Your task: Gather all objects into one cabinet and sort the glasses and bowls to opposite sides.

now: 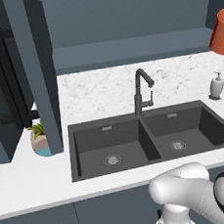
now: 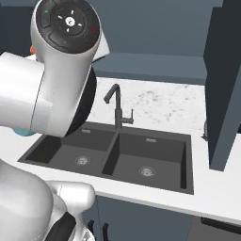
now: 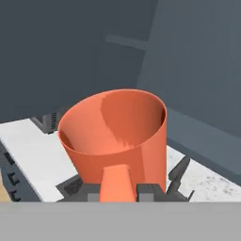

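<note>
Fingers [image 3: 150, 190] clamp orange mug [image 3: 117, 136] at its handle.

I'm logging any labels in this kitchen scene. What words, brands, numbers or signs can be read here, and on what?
None: no readable text anywhere.
The orange mug, shut in the gripper, is plain.
The soap dispenser and faucet bear no label.
The small coloured marks on the arm's round joint cap are too small to read.
</note>
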